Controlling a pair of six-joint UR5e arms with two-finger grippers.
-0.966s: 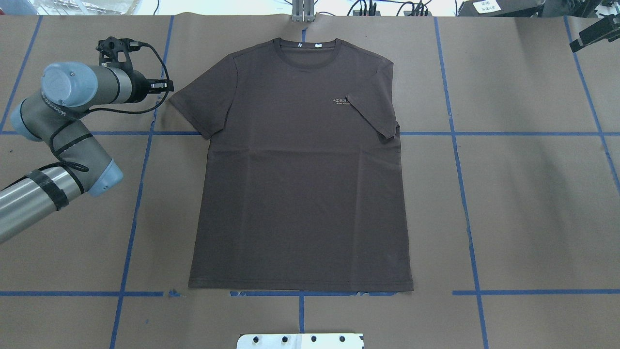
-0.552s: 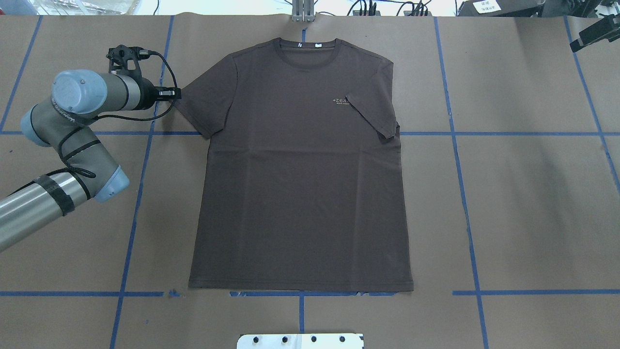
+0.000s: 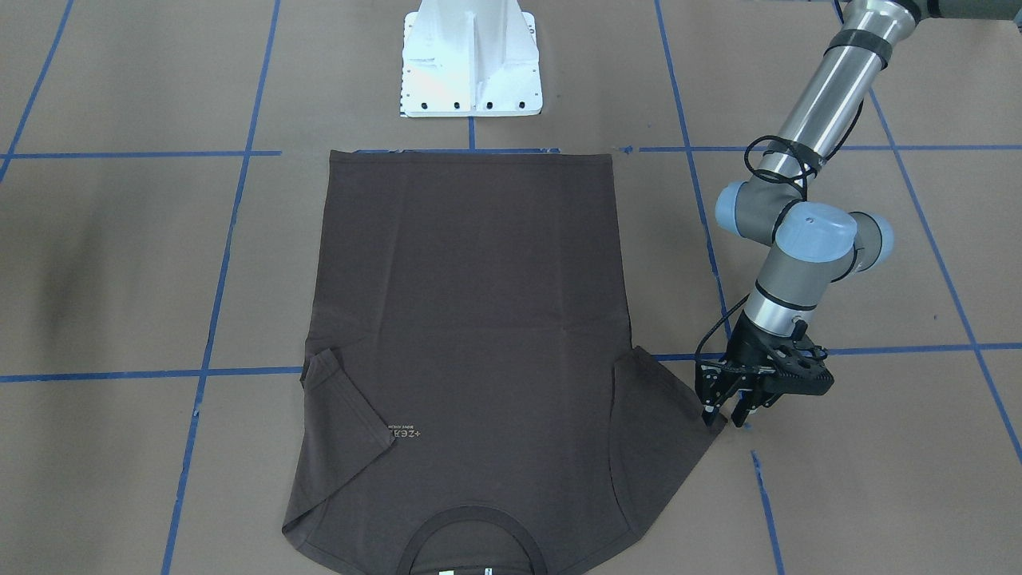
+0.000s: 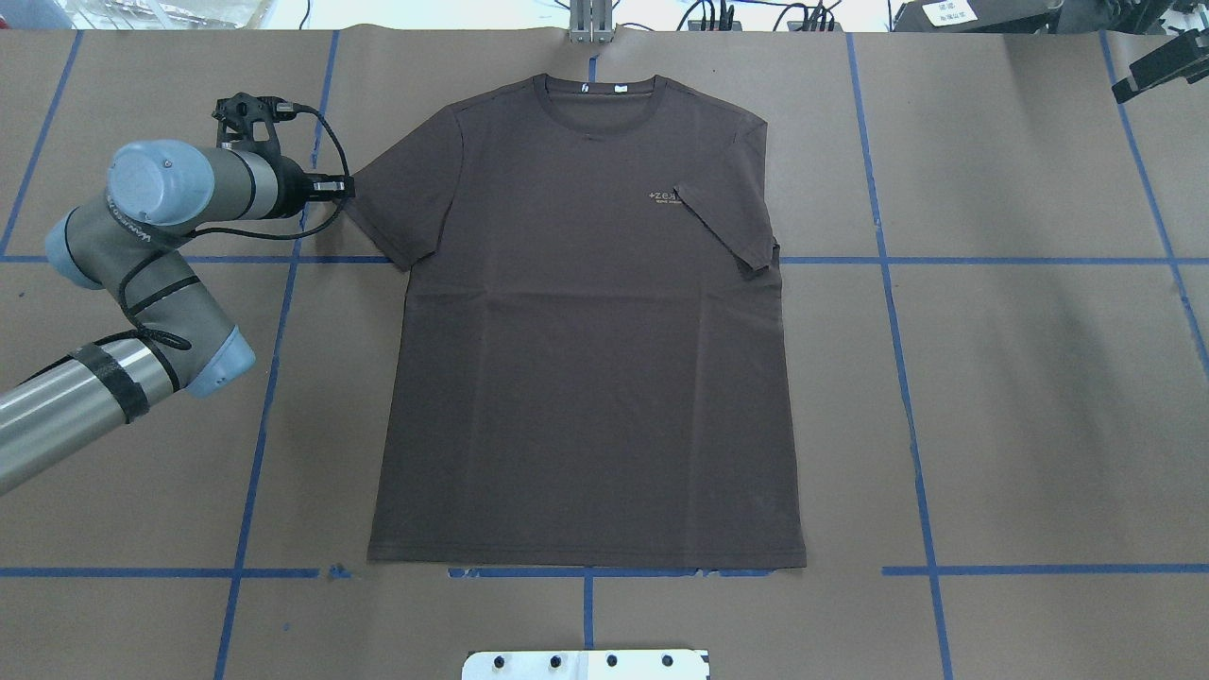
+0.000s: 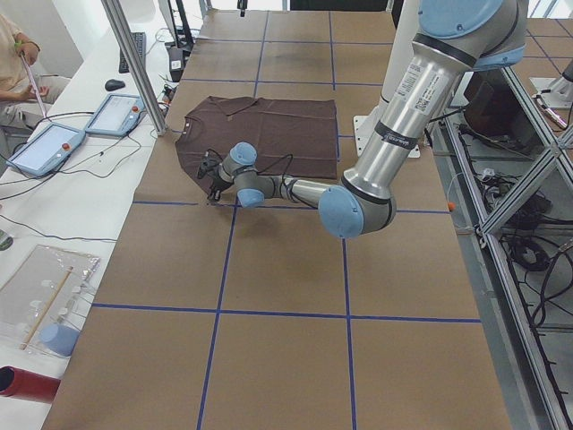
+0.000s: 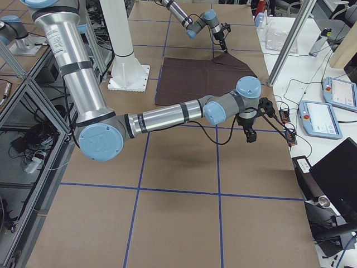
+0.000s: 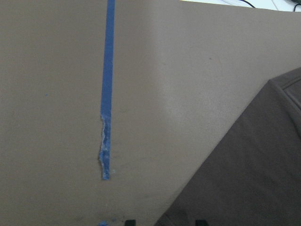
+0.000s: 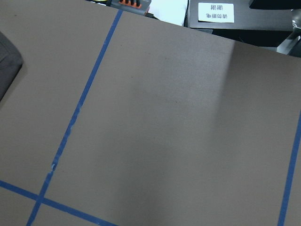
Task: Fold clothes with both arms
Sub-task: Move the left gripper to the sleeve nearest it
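The dark brown-grey T-shirt (image 4: 586,359) lies flat and face up on the brown paper, collar at the far side. It also shows in the front view (image 3: 471,303). The sleeve on my right side (image 4: 727,227) is folded in over the chest beside the pale logo. The other sleeve (image 4: 397,208) is spread out. My left gripper (image 3: 722,417) is open and low at this sleeve's tip, one finger on each side of it. In the left wrist view the sleeve corner (image 7: 254,179) reaches down between the fingertips. My right gripper (image 6: 249,134) hangs over bare paper far from the shirt; I cannot tell whether it is open.
The white base pedestal (image 3: 471,64) stands at the near edge behind the shirt's hem. Blue tape lines (image 4: 888,260) cross the paper. A metal post (image 4: 590,24) stands at the far edge by the collar. Tablets (image 5: 116,112) lie on the operators' bench.
My left gripper has moved in towards the spread sleeve's tip and now stands at it. The shirt has not moved.
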